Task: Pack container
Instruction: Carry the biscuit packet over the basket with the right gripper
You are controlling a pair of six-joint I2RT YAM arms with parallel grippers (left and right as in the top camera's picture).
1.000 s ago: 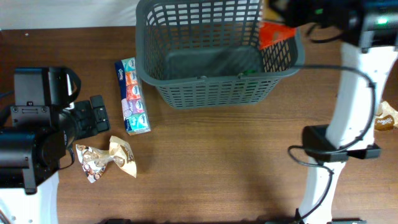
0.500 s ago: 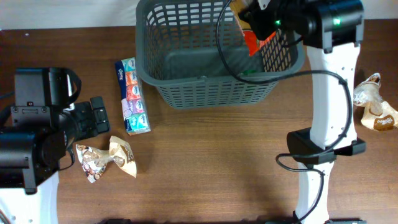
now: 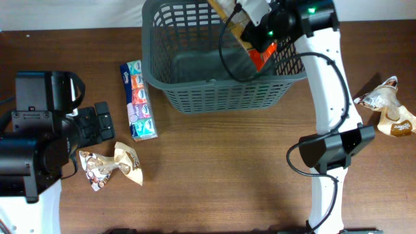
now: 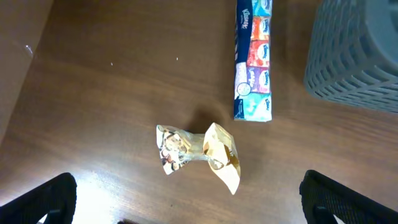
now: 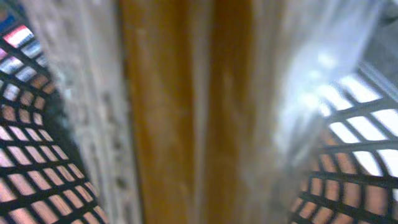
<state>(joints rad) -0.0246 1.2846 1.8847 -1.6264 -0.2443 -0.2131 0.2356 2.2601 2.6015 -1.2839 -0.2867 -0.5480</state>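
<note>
Packing has barely begun: the right fingers (image 3: 257, 29) are clamped on an orange packet (image 3: 242, 36), and the basket (image 3: 214, 97) beneath them looks empty. The left fingers (image 3: 101, 121) are apart, with tissues (image 3: 138, 101) and a snack bag (image 3: 110, 166) beside them on the counter (image 3: 227, 169).

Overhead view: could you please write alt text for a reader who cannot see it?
The right gripper holds an orange packet above the dark grey basket on a wooden table. Left of the basket lie a tissue multipack and a crumpled snack bag, near the open left gripper.
</note>
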